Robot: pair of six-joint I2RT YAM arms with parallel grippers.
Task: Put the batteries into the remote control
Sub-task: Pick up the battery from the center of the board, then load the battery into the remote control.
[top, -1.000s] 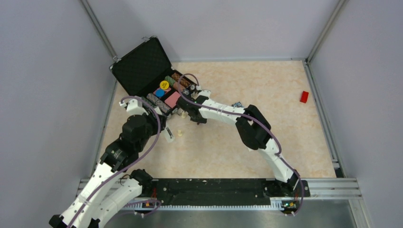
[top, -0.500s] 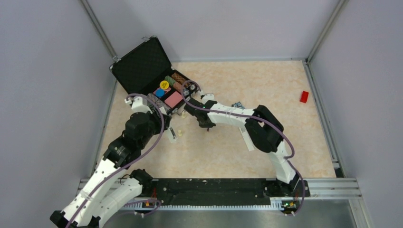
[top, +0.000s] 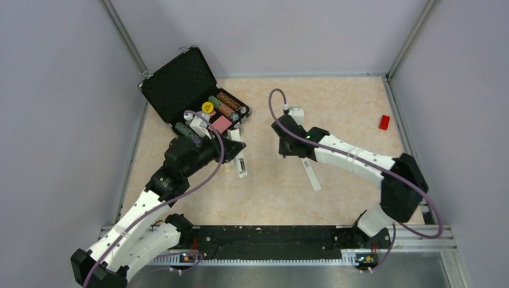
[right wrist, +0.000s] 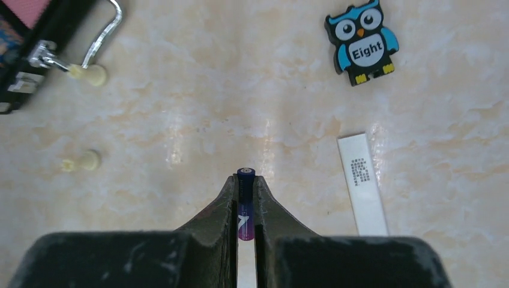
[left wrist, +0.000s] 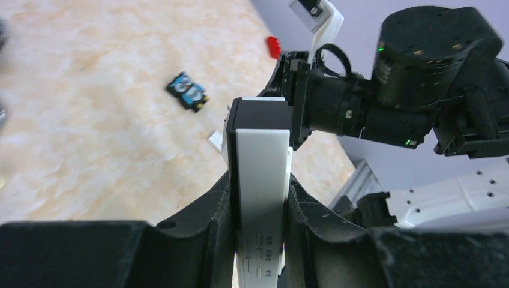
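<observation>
- The right tool (right wrist: 245, 187) is pinched almost shut on a small purplish battery (right wrist: 245, 175). The battery lies lengthwise between the two fingers, its rounded tip poking just past them.
- The left tool (left wrist: 259, 183) is closed down to the width of the remote control (left wrist: 259, 153) and grips it by its long sides. The white body runs out between the fingers, and the dark end points away from the wrist, toward the right arm (left wrist: 420, 72).
- Seen from above, the two tools sit near each other over the middle of the desk (top: 336, 120) without touching. The remote slants out in front of the left one.
- Under the right tool, a slim white strip (right wrist: 362, 183) with a printed code lies flat on the desk, off to one side of the battery.
- Further out lies a blue-and-black owl tag (right wrist: 362, 42) marked "Eight".
- An open black case (top: 180, 84) sits at the far left corner. A small cream peg (right wrist: 88, 74) lies by its handle, and another lies nearby.
- A red block (top: 384, 122) lies well apart, by the right wall.
</observation>
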